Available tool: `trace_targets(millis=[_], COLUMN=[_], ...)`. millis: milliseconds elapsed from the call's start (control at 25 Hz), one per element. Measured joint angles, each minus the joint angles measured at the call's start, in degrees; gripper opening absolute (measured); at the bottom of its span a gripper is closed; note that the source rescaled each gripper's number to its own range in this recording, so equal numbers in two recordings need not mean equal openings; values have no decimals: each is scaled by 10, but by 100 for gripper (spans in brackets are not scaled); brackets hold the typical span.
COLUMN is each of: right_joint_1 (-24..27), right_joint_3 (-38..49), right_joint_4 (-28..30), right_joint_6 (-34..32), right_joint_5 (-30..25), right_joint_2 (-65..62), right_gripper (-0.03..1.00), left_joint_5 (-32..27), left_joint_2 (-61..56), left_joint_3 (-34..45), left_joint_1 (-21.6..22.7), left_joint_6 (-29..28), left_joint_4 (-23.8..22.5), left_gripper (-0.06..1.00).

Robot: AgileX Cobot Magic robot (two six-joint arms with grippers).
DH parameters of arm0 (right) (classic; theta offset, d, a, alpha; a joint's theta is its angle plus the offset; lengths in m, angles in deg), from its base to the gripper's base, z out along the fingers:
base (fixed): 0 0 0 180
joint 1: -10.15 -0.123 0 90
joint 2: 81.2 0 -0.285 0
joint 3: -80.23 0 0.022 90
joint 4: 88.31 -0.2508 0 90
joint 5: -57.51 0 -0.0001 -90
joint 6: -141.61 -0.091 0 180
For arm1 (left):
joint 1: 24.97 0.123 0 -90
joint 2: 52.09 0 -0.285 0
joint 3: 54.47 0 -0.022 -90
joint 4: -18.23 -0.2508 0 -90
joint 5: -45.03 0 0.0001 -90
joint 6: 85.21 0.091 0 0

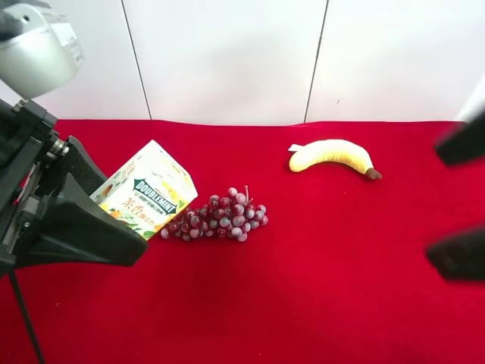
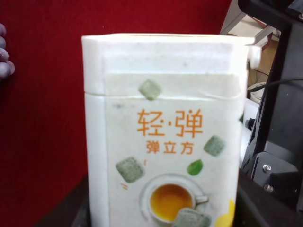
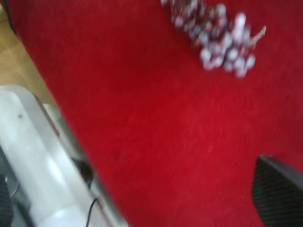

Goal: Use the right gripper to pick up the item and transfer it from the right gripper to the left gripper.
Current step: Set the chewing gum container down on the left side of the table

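Observation:
The white DOUBLEMINT carton (image 1: 151, 186) is tilted, held between the black fingers of my left gripper (image 1: 123, 211), at the exterior high view's left edge. In the left wrist view the carton (image 2: 165, 118) fills the frame, with dark fingers (image 2: 267, 203) at its sides. My right gripper (image 1: 458, 199) is at that view's right edge, its jaws wide apart and empty, far from the carton. The right wrist view shows only one black finger (image 3: 279, 194) over the red cloth.
A red grape bunch (image 1: 220, 216) lies just beside the carton and is blurred in the right wrist view (image 3: 213, 38). A yellow banana (image 1: 333, 155) lies at the back right. The red cloth's (image 1: 318, 288) edge and a grey-white base (image 3: 33, 156) show in the right wrist view.

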Motion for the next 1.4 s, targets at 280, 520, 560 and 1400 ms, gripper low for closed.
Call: trace_targets(millis=[280,520,560,1400], right_joint_1=[0,0,0,25], right_joint_3=[193,274,276,276], right_joint_4=[16,89,105,145], right_joint_6=[-46,-121,-138,-201], right_joint_5=[23,72,76,84], right_joint_2=[-152,-259,-271,-299], right_gripper=[100,100,100,100], left_joint_5=[0,1,1,12], left_joint_2=[0,0,0,0], left_joint_3=[0,0,0,0], left_joint_1=[0,0,0,0], left_joint_6=[0,0,0,-1], left_joint_4=[0,0,0,0], left_gripper=[0,0,0,0])
